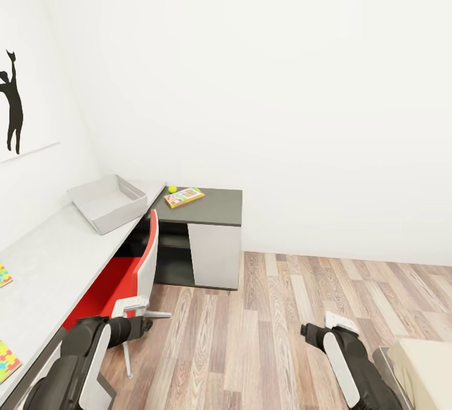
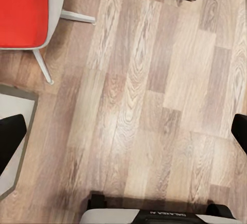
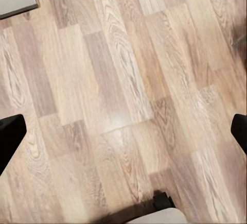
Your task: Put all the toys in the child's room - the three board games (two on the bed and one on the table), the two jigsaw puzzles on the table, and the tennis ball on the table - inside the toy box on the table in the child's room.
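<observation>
The grey toy box (image 1: pixel 108 204) stands empty on the pale grey table (image 1: pixel 56 256) along the left wall. Just past it, the tennis ball (image 1: pixel 172 189) and one board game (image 1: pixel 184 197) lie on the dark top of a low cabinet (image 1: pixel 213 208). Two jigsaw puzzles (image 1: pixel 4 274) (image 1: pixel 7 360) peek in on the near end of the table. My left gripper (image 2: pixel 123 136) and right gripper (image 3: pixel 123 134) hang open over bare wood floor, holding nothing. A cream corner of the bed (image 1: pixel 427 363) shows at the lower right.
A red and white swivel chair (image 1: pixel 122 284) is tucked against the table beside my left arm (image 1: pixel 88 353). A black silhouette picture (image 1: pixel 12 108) hangs on the left wall. Wood-plank floor (image 1: pixel 282 328) lies open between the cabinet and the bed.
</observation>
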